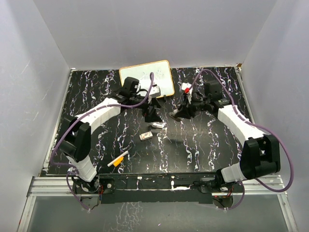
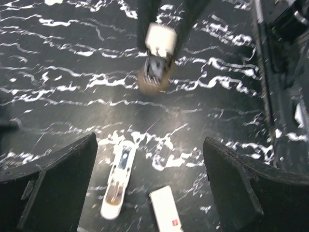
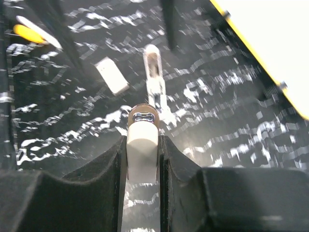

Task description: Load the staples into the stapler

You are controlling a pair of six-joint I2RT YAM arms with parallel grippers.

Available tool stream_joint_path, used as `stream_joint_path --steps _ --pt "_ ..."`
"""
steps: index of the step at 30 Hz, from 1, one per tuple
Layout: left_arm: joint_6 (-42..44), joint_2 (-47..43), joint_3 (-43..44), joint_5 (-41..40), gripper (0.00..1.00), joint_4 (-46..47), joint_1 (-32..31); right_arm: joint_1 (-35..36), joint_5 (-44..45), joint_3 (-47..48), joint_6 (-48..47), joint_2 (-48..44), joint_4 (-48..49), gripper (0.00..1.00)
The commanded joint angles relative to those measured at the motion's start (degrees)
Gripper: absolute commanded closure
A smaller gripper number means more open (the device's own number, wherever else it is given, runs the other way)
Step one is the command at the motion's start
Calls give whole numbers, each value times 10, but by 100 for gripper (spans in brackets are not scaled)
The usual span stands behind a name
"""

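marker (image 1: 118, 160), orange and white, lies nearest the arm bases, left of centre on the dark marbled worktop (image 1: 207, 145). farther in are the staples: a small white box (image 1: 146, 137) with a small red mark at one end. just beyond it and a little right, not touching, is a long white rounded tool with a grey-brown strip inside, flat on the worktop. left end effector (image 2: 149, 145) hangs over this pair, jaws wide, holding nothing; the staples show low between its fingers (image 2: 53, 183), untouched. right end effector (image 3: 142, 142), off to the right of the staples, is closed narrow on the stapler (image 3: 142, 159), white body, brownish rounded tip aimed toward the staples. farthest back is a yellow-framed whiteboard (image 1: 161, 72).
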Motion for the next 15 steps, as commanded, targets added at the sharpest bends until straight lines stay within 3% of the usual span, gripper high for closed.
stream_joint_path --steps 1,5,8,12,15 --pt "-134 16 31 54 12 90 -23 46 -126 47 -48 9 9 92" --pt "-108 26 41 41 13 63 -48 65 -144 54 -43 13 14 92" --pt "-115 25 27 50 19 71 -50 71 -146 42 -25 5 41 92" --pt "-108 18 10 66 38 78 -51 71 -140 16 -3 -12 85 92" --pt "-85 16 5 79 62 66 -51 70 -132 -7 21 -25 118 92"
